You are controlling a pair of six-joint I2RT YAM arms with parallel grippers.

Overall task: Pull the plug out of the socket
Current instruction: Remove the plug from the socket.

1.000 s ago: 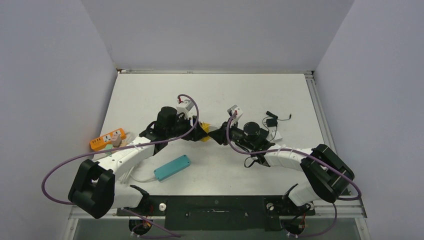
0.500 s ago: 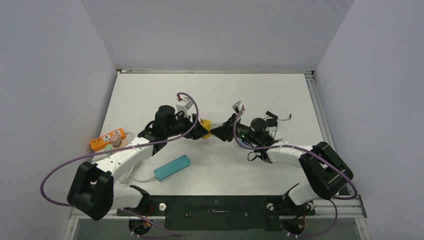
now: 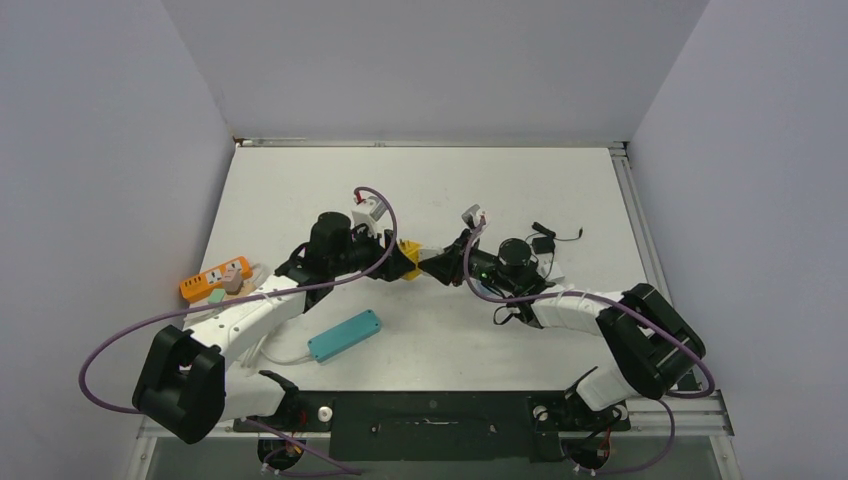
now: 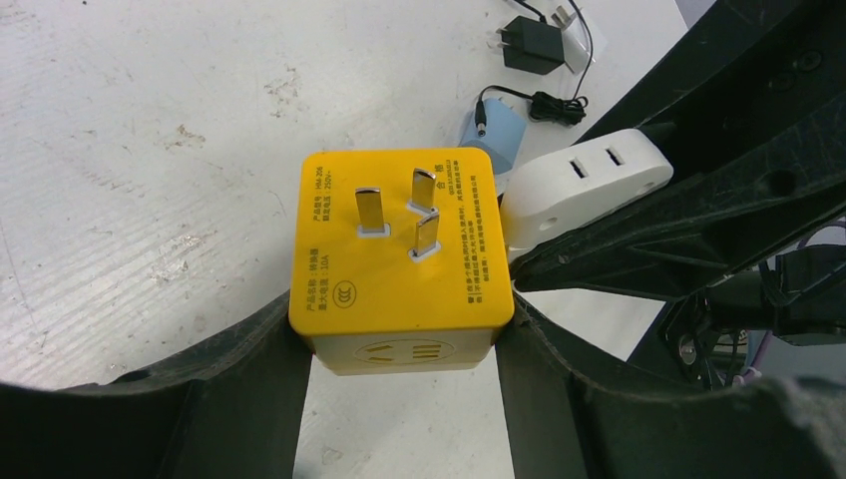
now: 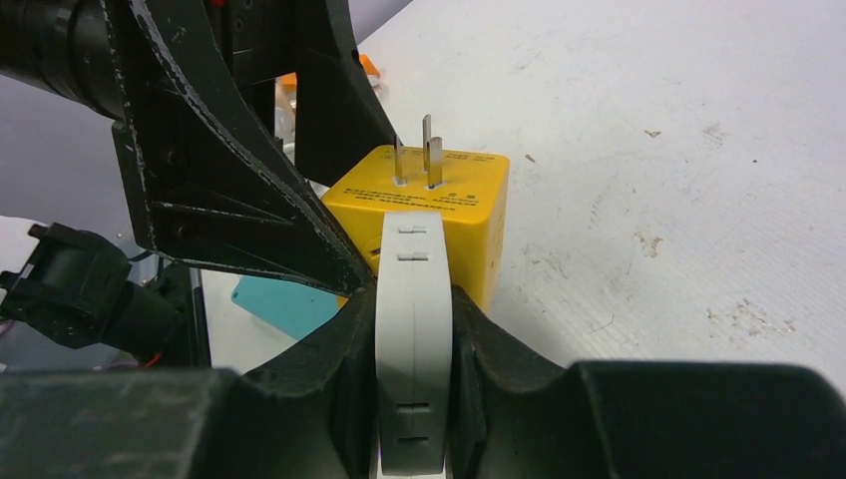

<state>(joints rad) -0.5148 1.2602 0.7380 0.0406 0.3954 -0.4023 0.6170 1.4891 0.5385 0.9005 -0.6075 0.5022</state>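
So the two arms meet mid-table with the yellow socket cube (image 4: pixel 402 259) pinched between the left gripper's (image 4: pixel 399 374) fingers, prongs facing up toward that wrist cam, and the white plug (image 5: pixel 411 339) clamped edge-on in the right gripper (image 5: pixel 411 399), whose jaws are pressed nearly together on its thin body. From the left pincer the plug sits just off to the right of the cube, butted against its side face; from the right pincer the cube is straight ahead, just past the fingertips. Compared with a second ago, the overhead view shows the right arm swung its wrist a bit and both hands shifted a little toward the back of the table, but neither grip has budged and the cube and plug look just as tight against each other as before. My read: it's been wiggling or re-angling, not separating, so the actual pull is still to come. Whether the plug's pins are still seated in the cube I can't tell, since the contact face is hidden by the fingers.
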